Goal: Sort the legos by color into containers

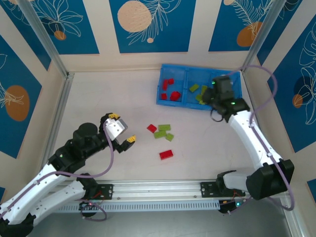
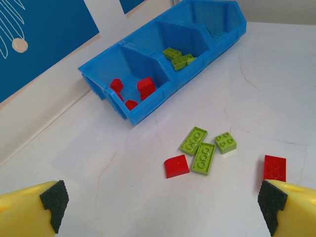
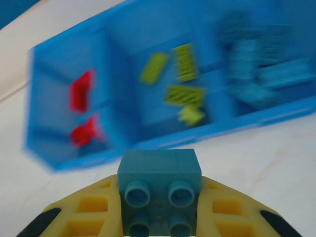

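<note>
The pale, faintly cracked surface (image 1: 123,94) carries everything. The left arm (image 1: 54,173) lies low and folded, the left pincer (image 1: 122,128) spread wide near the loose pieces. The right arm (image 1: 247,133) stretches forward to the long glossy blue bin (image 1: 180,104). There, at the bin's middle, the right pincer (image 3: 159,202) is clamped on a studded light-blue brick (image 3: 159,170).

The three compartments hold red bricks (image 1: 169,91) on the left, lime bricks (image 1: 195,89) in the middle and blurred light-blue pieces (image 3: 261,74) on the right. Three loose lime plates (image 2: 203,158) and two loose red pieces (image 2: 274,168) lie on the surface.
</note>
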### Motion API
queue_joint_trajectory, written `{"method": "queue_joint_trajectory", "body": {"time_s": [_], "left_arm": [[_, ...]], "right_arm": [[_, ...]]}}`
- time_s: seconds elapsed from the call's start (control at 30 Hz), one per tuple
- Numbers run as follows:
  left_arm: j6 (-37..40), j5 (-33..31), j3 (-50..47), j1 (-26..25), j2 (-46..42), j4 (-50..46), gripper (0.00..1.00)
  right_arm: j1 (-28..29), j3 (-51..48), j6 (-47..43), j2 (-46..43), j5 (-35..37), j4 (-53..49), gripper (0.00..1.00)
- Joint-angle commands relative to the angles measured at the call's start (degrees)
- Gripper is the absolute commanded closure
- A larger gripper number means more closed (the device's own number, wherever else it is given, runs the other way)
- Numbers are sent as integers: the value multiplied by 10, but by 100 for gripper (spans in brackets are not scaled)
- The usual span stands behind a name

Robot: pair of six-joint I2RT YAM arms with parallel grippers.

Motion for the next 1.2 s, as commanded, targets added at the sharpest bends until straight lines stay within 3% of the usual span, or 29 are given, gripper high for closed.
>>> {"method": "queue_joint_trajectory", "body": {"time_s": [0.0,0.2,0.33,0.43,0.6,0.7,0.87,1.0,1.07,1.17], "left_arm": [[11,-10,-7,1,-2,0,0],[13,-16,-13,1,8,0,0],[11,-14,-13,1,14,1,0],[11,-9,-13,1,13,-1,0],[12,1,-12,1,10,0,0],[11,5,-12,0,12,0,0],[22,18,-7,1,16,-10,0],[50,40,-6,1,20,-31,0],[59,40,-5,1,24,-35,0],[64,53,-4,1,26,-38,0]], "right_arm": [[-88,-10,8,67,-74,10,76],[-167,117,-9,228,-94,-28,73],[-177,209,-6,301,-95,-73,53],[-169,219,0,298,-99,-85,38],[-136,162,-7,217,-104,-95,36],[-74,106,-23,137,-103,-99,35],[108,37,-62,56,-124,-81,33],[240,44,-92,94,-124,-89,33],[293,59,-116,137,-83,-100,30],[314,94,-68,213,-59,-136,23]]}}
